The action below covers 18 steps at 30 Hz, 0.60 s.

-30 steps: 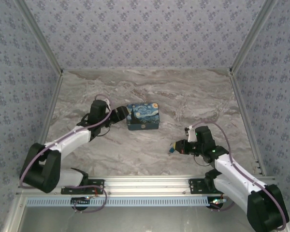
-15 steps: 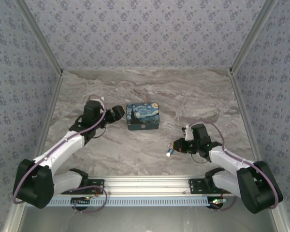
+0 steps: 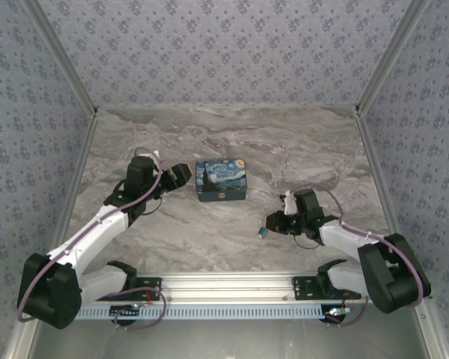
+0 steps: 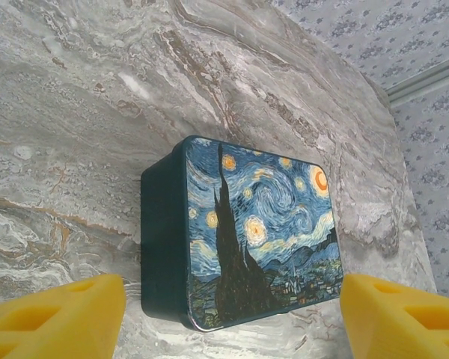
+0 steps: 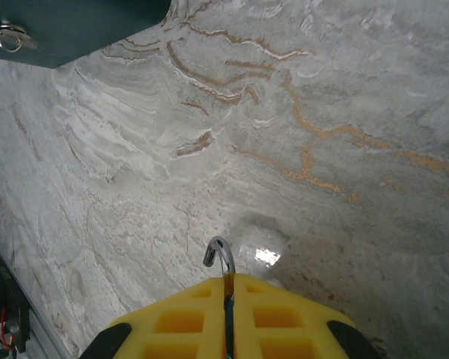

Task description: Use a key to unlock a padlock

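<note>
right gripper (image 5: 226,280) clenched on padlock (image 3: 263,232), shackle (image 5: 218,241) pointed out of jaws to frame top | left gripper (image 3: 181,174) stood released, box (image 4: 254,224) lay just ahead at frame centre

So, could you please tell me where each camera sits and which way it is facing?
Top external: above and behind, looking down on the marble table; both arms show.
Left wrist: on the left arm, facing the Starry Night box; left gripper open.
Right wrist: low over the table, facing the box's corner; right gripper shut on the padlock.
Shared: all see the box.
</note>
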### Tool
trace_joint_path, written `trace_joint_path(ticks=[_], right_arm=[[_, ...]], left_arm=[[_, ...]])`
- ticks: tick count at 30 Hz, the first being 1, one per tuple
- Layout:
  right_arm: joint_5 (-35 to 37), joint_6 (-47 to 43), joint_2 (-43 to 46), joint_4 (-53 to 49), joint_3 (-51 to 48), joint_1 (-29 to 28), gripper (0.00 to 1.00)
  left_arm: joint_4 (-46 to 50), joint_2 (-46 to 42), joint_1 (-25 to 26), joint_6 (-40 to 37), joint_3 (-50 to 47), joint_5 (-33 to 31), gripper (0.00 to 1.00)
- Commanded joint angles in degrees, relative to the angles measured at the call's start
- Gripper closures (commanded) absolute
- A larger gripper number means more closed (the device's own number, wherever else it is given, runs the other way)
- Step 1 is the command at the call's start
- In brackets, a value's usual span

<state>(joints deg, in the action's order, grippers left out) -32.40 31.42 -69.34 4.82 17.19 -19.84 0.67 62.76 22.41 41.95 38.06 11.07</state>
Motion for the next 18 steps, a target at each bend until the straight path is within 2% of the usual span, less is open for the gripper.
trace_joint_path(ticks=[1,11,18], right_arm=[[0.06,-0.83,-0.44,0.11,0.92,0.78,0.86],[2.08,-2.96,3.36,-5.15,3.73,2.16,0.71],[7.96,-9.1,9.88,-16.36,10.19,5.33,0.69]], left_arm=[[1.51,-1.89,-1.01,-1.52,0.55,-0.88,0.24],[3.25,-6.82,-3.47,-2.66,-0.19,-2.43,0.24],[9.03,-11.27,-4.05,-12.31,2.02,-10.58,0.22]])
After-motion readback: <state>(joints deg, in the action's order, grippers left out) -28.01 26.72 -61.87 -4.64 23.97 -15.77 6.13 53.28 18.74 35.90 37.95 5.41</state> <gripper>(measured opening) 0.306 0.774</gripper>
